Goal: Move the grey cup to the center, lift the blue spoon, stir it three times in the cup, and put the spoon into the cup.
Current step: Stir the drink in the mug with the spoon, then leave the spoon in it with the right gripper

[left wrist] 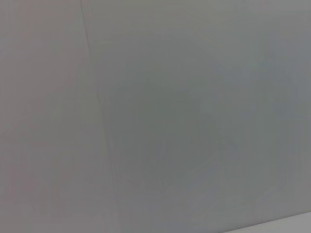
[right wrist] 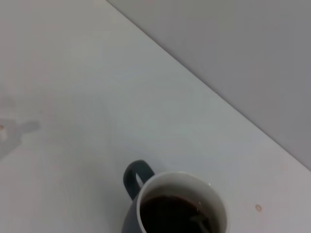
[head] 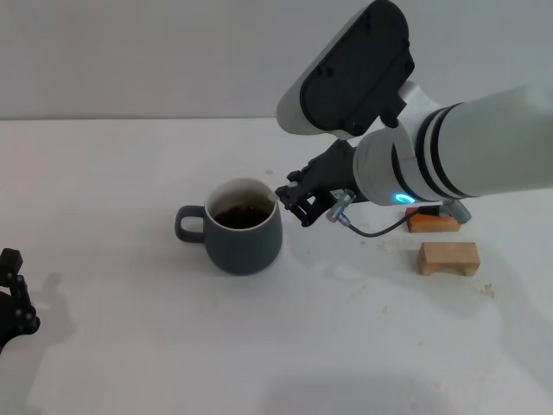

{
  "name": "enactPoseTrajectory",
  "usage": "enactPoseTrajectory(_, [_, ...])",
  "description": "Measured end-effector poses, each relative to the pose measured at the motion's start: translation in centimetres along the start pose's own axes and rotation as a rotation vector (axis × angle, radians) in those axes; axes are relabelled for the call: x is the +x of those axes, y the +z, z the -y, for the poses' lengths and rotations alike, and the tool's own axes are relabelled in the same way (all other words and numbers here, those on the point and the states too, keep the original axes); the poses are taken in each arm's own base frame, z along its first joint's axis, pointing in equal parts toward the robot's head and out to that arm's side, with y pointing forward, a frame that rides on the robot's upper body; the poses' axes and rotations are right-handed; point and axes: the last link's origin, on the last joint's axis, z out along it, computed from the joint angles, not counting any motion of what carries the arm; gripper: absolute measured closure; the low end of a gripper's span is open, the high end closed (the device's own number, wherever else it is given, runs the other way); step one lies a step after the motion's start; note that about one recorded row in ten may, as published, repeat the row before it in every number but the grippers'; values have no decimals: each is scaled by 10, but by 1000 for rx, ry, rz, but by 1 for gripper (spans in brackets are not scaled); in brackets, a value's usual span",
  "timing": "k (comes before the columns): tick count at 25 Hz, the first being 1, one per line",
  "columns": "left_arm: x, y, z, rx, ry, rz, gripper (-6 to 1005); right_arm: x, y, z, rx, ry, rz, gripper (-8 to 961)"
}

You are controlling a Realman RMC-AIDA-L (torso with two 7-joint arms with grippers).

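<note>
White table [head: 130, 363], grey wall behind. Right gripper [head: 298, 203] beside cup [head: 244, 238] rim; jaws nearly shut. Left gripper [head: 13, 303] parked; jaws' state indiscernible.

A big white table [head: 130, 363] fills most of the head view. Its far edge runs straight across, and behind it stands a plain grey wall [head: 130, 60]. The light is soft, and faint grey shadows lie on the table top near the front edge. Tiny crumbs dot the table by its right edge. The left wrist view shows only flat grey.
</note>
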Motion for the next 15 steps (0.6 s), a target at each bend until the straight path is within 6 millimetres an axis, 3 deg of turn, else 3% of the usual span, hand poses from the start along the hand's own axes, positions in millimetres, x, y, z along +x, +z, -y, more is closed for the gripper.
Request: enactPoseTrajectory(15, [0,0,-4,-13,-6,-2,1000,7,-11,-19,-41,-4,7,758])
